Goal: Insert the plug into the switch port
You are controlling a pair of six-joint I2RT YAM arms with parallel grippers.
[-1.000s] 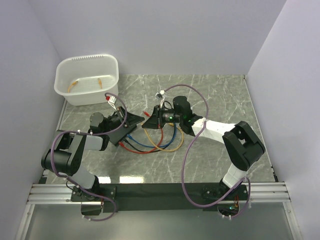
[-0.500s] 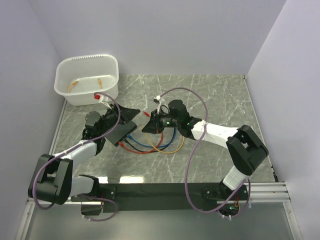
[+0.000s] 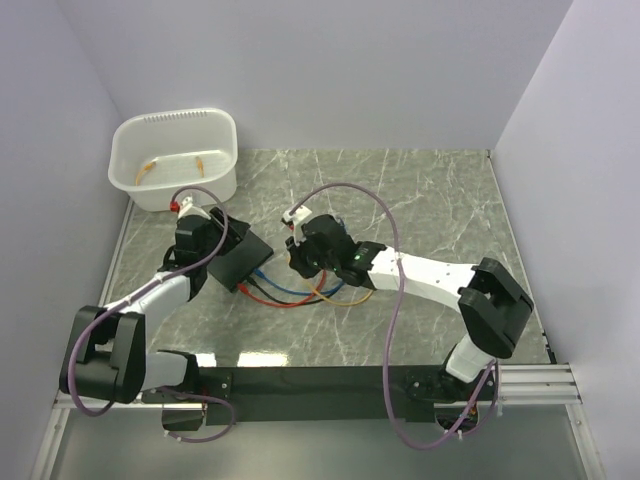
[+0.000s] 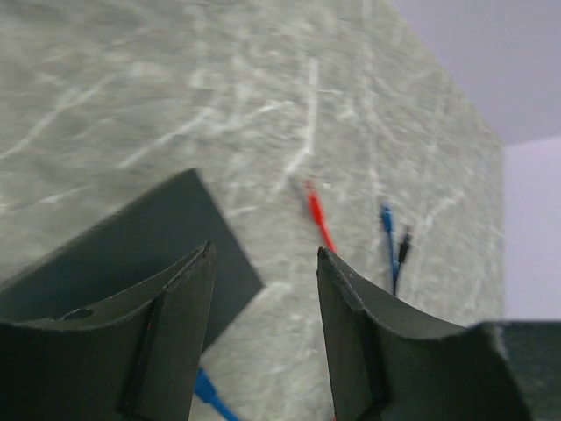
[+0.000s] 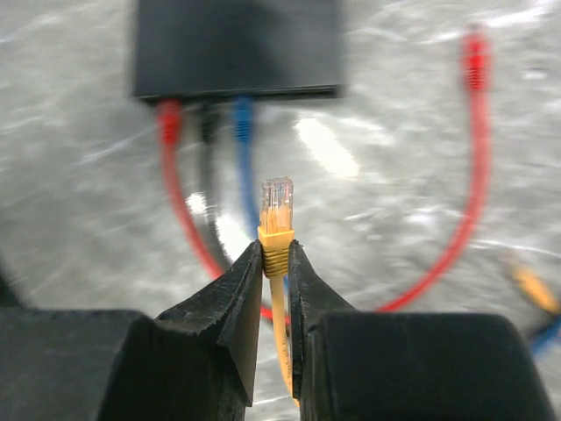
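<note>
At back left, the tub (image 3: 215, 188) holds orange cables (image 3: 150, 168); right fingers (image 5: 230, 303) pinch the plug (image 5: 276, 206), left fingers (image 4: 171, 307) apart.

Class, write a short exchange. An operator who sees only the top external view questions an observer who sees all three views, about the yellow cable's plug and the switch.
Operator: From above I can't tell. Does the right gripper really hold the plug?
Observer: Yes. The right wrist view shows it shut on the yellow boot just behind the clear plug. The plug points at the switch but does not touch it.
Operator: Are any ports taken?
Observer: Three. A red cable, a black cable and a blue cable sit side by side in the switch's facing edge.
</note>
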